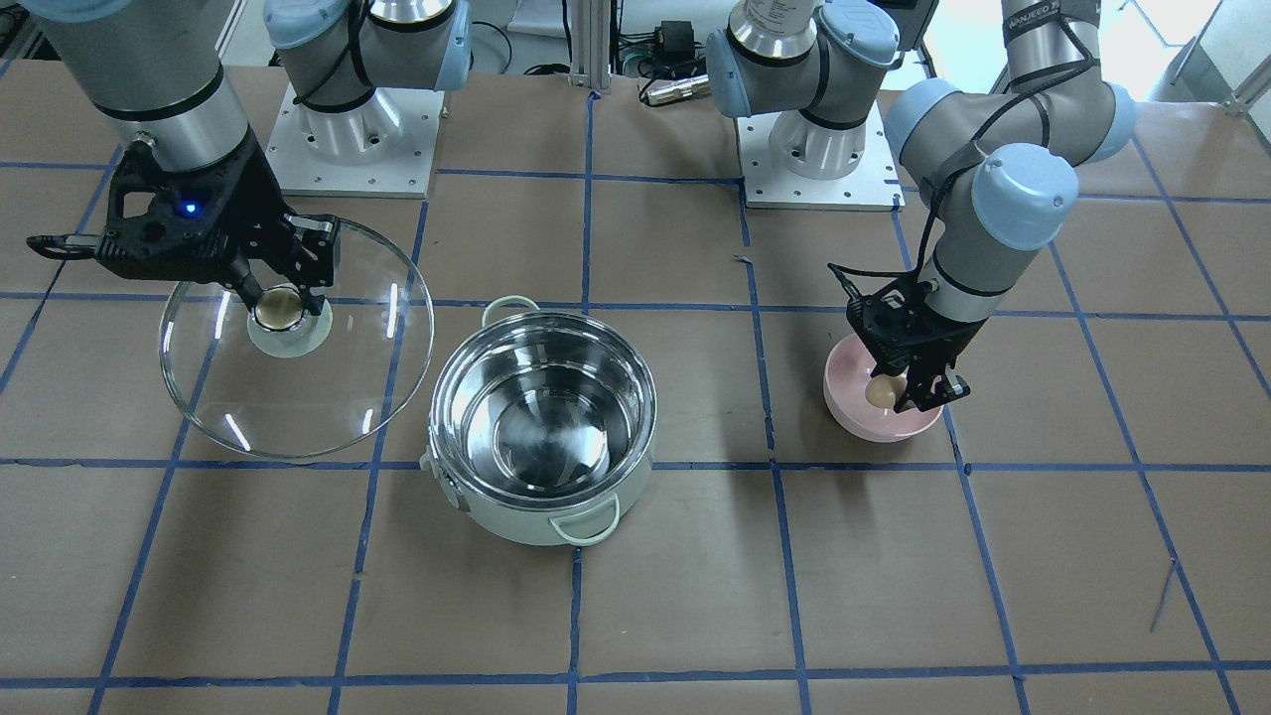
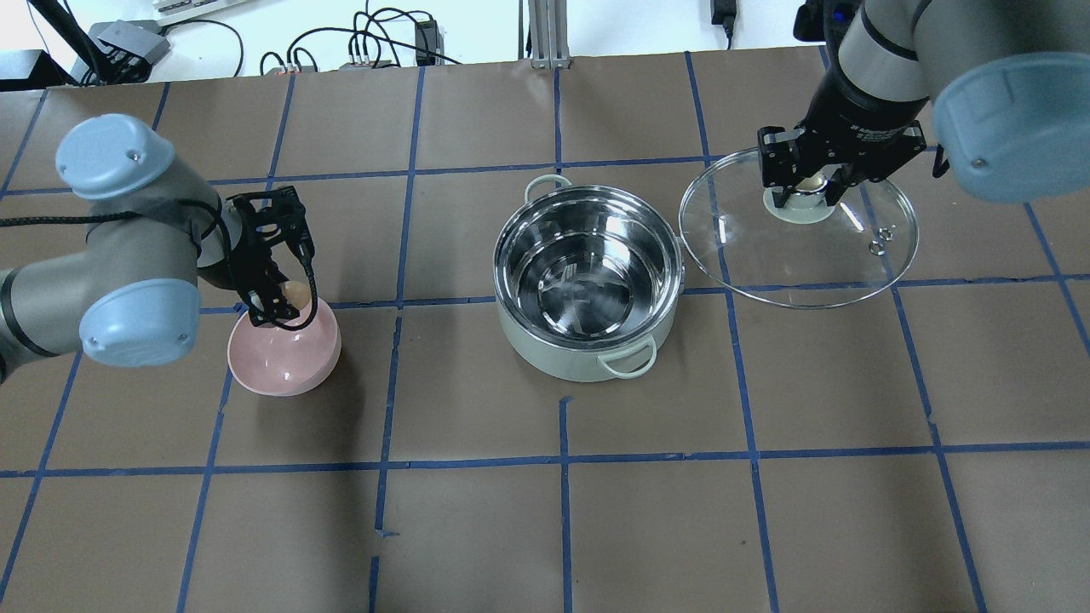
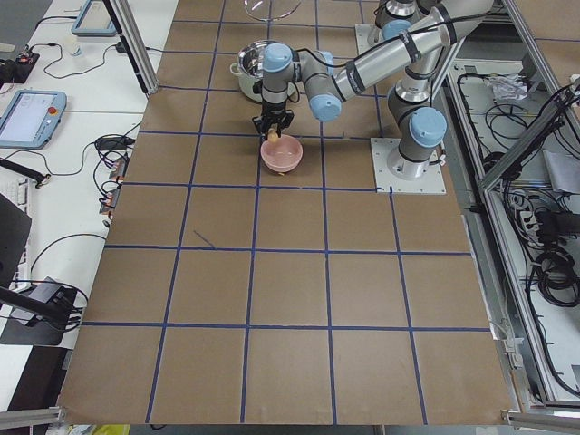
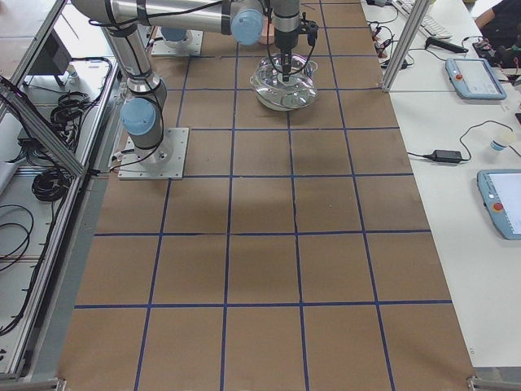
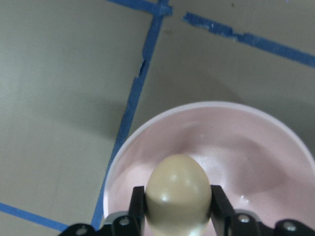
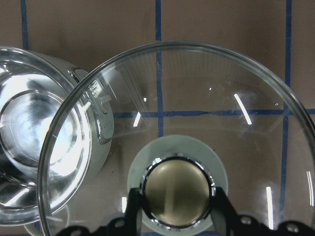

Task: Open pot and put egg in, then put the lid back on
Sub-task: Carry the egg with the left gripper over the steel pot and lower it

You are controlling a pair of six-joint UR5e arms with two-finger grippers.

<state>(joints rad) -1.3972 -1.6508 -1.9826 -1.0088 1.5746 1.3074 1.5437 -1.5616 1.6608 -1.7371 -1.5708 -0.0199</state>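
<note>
Overhead exterior: the uncovered pot (image 2: 588,281) stands at centre, and the left gripper (image 2: 285,300) pinches the egg (image 2: 298,292) over the pink bowl (image 2: 285,353). Exterior front-facing: the right gripper (image 1: 285,298) clamps the knob (image 1: 277,308) of the lid (image 1: 298,397), held just beside the pot. Left wrist: 2 fingers (image 5: 138,206) press the egg's sides.

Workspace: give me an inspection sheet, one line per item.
Surface: brown table with a blue tape grid; no spills seen.
Job's things: pot open and empty; egg gripped; lid off the pot, held at its centre.
Clutter: pink bowl under the egg.
Pincers: left pincer shut on egg; right pincer shut on lid.
Cables: black cable along the left arm.
Surroundings: teach pendant on the side bench.
</note>
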